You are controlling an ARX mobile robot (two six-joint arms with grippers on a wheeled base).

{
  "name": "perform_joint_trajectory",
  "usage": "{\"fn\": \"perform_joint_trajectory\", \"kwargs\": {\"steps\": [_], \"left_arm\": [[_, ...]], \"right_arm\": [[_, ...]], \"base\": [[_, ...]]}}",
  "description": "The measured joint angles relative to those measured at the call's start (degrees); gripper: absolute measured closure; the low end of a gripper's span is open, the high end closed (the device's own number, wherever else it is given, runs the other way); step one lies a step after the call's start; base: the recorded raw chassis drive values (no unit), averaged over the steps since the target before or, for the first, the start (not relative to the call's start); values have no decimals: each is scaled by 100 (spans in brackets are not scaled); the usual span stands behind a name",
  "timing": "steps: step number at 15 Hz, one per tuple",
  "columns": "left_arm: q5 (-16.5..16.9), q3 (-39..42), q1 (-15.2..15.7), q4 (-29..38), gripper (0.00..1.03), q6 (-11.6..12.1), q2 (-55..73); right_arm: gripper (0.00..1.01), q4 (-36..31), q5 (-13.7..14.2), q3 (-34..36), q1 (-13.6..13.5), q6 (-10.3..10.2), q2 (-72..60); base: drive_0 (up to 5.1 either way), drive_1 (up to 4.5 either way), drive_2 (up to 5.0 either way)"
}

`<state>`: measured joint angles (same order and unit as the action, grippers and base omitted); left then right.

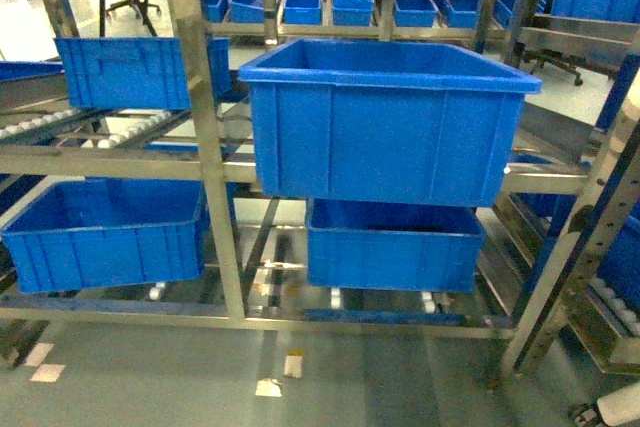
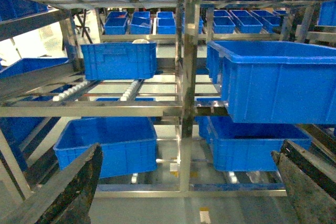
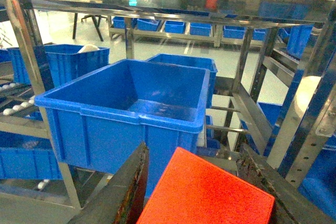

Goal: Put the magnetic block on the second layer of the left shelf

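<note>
Far left in the head view, a ribbed blue crate (image 1: 135, 72) with a handle slot sits on the white roller rails (image 1: 95, 132) of the left shelf's second layer (image 1: 100, 161), set well back from the front rail. Below it a wider blue crate (image 1: 105, 232) rests on the bottom tier. A shiny steel upright post (image 1: 212, 147) divides this bay from the next one.

Right of the post, a large deep smooth-walled blue tub (image 1: 385, 132) juts forward over the front rail, and beneath it sits another blue crate (image 1: 395, 245). Rows of small blue bins (image 1: 330, 2) fill the racks behind. Scraps of tape (image 1: 280, 375) lie on the grey floor in front.

From the left wrist camera, the left gripper (image 2: 186, 192) stands spread wide with nothing between its dark fingers (image 2: 68, 192); the post lies straight ahead between them, the ribbed crate to its left and the big tub to its right.

From the right wrist camera, the right gripper (image 3: 197, 182) is closed around the magnetic block (image 3: 207, 192), whose red face fills the space between the two fingers (image 3: 128, 192). The block hangs just in front of the big tub's near wall, lower than its rim. The tub looks bare inside. Neither gripper shows in the head view, so I cannot tell how near the block is to the tub.
</note>
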<state>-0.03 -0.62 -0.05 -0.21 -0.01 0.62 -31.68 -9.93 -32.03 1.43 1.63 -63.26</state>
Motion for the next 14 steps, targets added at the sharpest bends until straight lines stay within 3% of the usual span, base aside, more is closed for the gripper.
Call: {"fn": "perform_joint_trajectory", "kwargs": {"steps": [9, 14], "left_arm": [[-9, 2, -7, -7, 5, 0, 0], [0, 2, -7, 0, 5, 0, 0]], "right_arm": [[57, 9, 0, 7, -24, 17, 33], [57, 15, 0, 7, -26, 20, 4]], "base": [[-489, 252, 252], [17, 448, -413]]}}
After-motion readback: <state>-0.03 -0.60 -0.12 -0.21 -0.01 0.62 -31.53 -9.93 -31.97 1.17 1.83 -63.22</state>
